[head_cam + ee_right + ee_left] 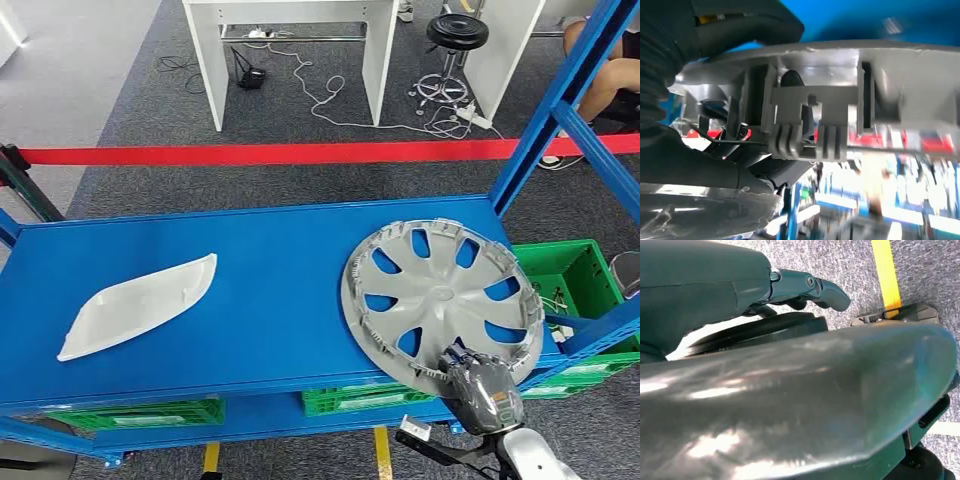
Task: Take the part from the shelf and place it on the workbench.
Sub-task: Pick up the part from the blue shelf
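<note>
Grey wheel cover: near rim clamped by right hand at blue shelf front edge. White panel: well apart, bare shelf between. Left hand: empty.

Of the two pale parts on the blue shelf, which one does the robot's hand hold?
The round grey wheel cover at the shelf's right end; the right hand grips its near rim. The white curved panel lies apart, untouched.

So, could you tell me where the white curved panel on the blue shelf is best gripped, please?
Probably along its near long edge, about midway. The white panel lies flat and shallow on the blue shelf, so coming from the robot's side lets fingers slip under that thin edge. Its tapered ends offer less to hold.
</note>
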Robot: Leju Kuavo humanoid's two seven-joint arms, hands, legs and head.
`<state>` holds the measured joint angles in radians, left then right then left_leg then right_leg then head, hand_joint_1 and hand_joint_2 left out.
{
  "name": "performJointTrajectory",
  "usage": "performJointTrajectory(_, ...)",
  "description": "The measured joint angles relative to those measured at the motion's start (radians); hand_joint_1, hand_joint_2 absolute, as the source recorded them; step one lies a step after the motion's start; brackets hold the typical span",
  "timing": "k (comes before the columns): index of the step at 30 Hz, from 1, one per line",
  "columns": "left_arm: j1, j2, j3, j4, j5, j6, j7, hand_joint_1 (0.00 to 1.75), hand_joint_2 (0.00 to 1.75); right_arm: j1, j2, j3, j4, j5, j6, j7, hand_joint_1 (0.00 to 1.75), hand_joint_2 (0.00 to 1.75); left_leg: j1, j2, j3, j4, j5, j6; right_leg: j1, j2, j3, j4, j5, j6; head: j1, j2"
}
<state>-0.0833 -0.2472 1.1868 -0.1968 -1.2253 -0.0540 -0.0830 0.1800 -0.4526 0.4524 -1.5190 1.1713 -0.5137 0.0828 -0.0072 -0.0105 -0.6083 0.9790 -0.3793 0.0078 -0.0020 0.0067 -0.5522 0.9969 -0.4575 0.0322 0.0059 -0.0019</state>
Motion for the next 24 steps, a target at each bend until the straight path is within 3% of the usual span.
performJointTrajectory(9,0.0,0.0,0.0,0.0,-0.014,0.001,-0.011,0.0,0.0,0.069,0.086,-0.065,-0.122,-0.172,-0.138,-0.193,1.75,1.75,0.0,0.0,-0.002,0.0,0.0,0.0,0.0,0.0,-0.004,0.0,-0.001,0.0,0.0,0.0)
performJointTrajectory(13,-0.001,-0.001,0.0,0.0,-0.017,0.001,-0.012,0.0,0.0,0.09,0.136,-0.1,-0.179,-0.26,-0.145,-0.273,1.75,1.75,0.0,0.0,-0.002,0.0,-0.001,-0.001,0.0,0.0,-0.004,0.0,-0.001,-0.001,0.0,0.0)
performJointTrajectory(20,-0.001,-0.002,0.0,0.0,-0.018,0.001,-0.012,0.0,0.0,0.103,0.168,-0.124,-0.21,-0.301,-0.143,-0.303,1.75,1.75,0.0,0.0,-0.002,0.0,-0.001,-0.001,0.0,0.0,-0.004,0.0,-0.002,-0.001,0.0,0.0)
performJointTrajectory(24,-0.001,-0.002,0.0,0.0,-0.019,0.001,-0.014,0.0,0.0,0.118,0.228,-0.175,-0.244,-0.417,-0.095,-0.386,1.75,1.75,0.0,0.0,-0.002,0.0,-0.001,-0.001,0.0,0.0,-0.004,0.0,-0.002,-0.001,0.0,0.0)
